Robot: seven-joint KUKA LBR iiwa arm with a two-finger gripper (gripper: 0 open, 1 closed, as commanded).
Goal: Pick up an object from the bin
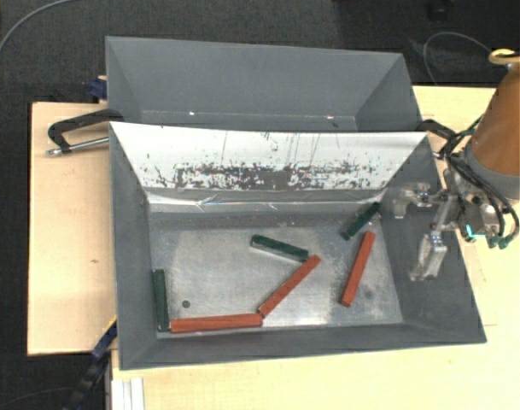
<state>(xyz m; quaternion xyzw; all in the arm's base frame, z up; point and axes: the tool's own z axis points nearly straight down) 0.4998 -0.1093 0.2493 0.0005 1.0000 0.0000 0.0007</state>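
Six sticks were spread over the floor of the grey bin [131, 229], three red and three dark green. The gripper [427, 266] was seen above the bin's right sloping wall, and whether it was released or clenched could not be told. Nearest to it, just to its left, a short red stick [358, 268] was laid slanting on the right part of the floor. Its far end was close to a small dark green stick [360, 222] tucked at the far right corner. Farther left, a second red stick [289, 286] was laid diagonally, its near end touching a third red stick [215, 322] stretched along the near wall. A middle green stick [279, 247] was laid just beyond the diagonal one, and a left green stick [160, 300] was set along the left wall.
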